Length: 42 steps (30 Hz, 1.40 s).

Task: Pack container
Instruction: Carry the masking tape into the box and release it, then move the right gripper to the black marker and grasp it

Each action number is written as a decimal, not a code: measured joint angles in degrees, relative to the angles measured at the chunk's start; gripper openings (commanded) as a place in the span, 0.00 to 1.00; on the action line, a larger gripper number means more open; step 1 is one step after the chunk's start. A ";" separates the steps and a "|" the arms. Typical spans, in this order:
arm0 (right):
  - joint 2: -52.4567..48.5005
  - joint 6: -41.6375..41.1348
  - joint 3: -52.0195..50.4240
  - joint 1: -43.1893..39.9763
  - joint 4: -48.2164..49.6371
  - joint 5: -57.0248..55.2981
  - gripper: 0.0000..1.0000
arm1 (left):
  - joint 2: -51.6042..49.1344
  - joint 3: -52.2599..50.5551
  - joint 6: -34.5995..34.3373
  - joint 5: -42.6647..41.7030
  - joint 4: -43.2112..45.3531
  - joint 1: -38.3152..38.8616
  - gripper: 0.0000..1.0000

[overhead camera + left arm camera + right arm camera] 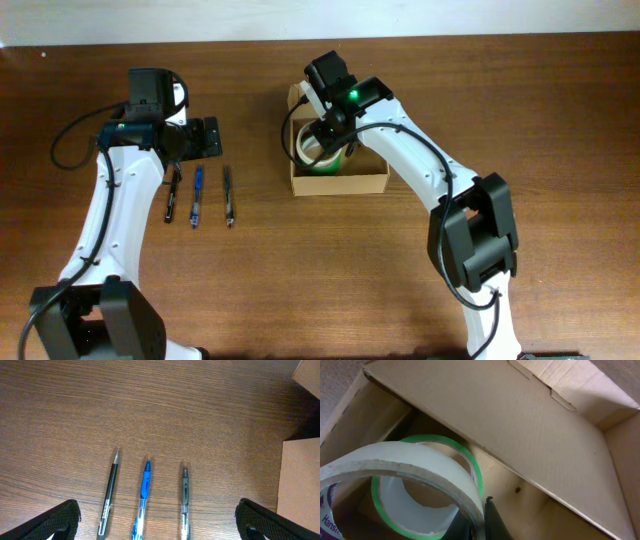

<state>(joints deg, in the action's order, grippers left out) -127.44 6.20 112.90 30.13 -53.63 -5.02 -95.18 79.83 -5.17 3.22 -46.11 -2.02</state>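
The container [340, 186] sits open at mid-table with its flap lid [520, 425] raised at the far side; the right gripper [325, 135] is lowered into its left part, fingers [493, 521] pinched on the wall of a pale tape roll [395, 467], held tilted just above a green tape roll [476, 472] lying inside; the left gripper [205, 138] hangs well apart to the left, spread wide and holding nothing, above three pens [144, 487] on the table [150, 410].
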 measured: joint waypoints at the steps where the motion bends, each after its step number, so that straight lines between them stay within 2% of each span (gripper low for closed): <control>1: -0.22 0.00 0.00 -0.04 0.09 0.13 0.04 | 0.00 0.00 0.00 0.00 0.02 0.00 0.99; 5: -1.68 -0.09 0.00 -0.28 -0.13 0.31 0.04 | 0.00 0.00 0.00 0.00 0.02 0.00 0.99; 6: -2.05 -0.09 0.00 -0.37 -0.42 0.37 0.07 | 0.00 0.00 0.00 0.00 0.00 0.00 0.99; 7: -2.45 -0.20 -0.04 -0.48 -0.94 0.37 0.25 | 0.00 0.00 0.00 0.00 0.00 0.00 0.99; 8: -2.51 -0.20 -0.11 -0.55 -1.14 0.37 0.32 | 0.00 0.00 0.00 0.00 0.02 0.00 0.99; 16: -2.27 -0.24 1.22 -0.59 -6.43 0.31 0.49 | 0.00 0.00 0.00 0.00 0.00 0.00 0.99; 21: 2.54 -0.68 11.58 -0.59 -14.01 -4.13 0.54 | 0.00 0.00 0.00 0.00 0.02 0.00 0.99; 23: 8.09 -1.44 17.64 -0.81 -16.28 -6.64 0.55 | 0.00 0.00 0.00 -0.02 0.00 0.00 0.99; 26: 16.02 -1.75 21.31 -2.54 -18.43 -8.02 0.56 | 0.00 0.00 0.00 0.02 0.02 0.00 0.99; 29: 24.04 -3.04 21.99 -7.98 -19.26 -9.11 0.57 | 0.00 0.00 0.00 0.00 0.02 0.00 0.99; 32: 29.29 -4.35 19.71 -16.87 -18.14 -10.05 0.57 | 0.00 0.00 0.00 0.00 0.00 0.00 0.99; 37: 32.61 -7.74 6.43 -32.39 -15.41 -9.29 0.57 | 0.00 0.00 0.00 0.00 0.00 0.00 0.99; 42: 30.25 -9.16 -9.68 -42.64 -14.62 -1.07 0.57 | 0.00 0.00 0.00 0.00 0.02 0.00 0.99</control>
<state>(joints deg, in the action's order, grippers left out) -97.19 -2.96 103.22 -12.51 -68.25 -6.09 -95.18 79.83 -5.17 3.22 -46.09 -2.02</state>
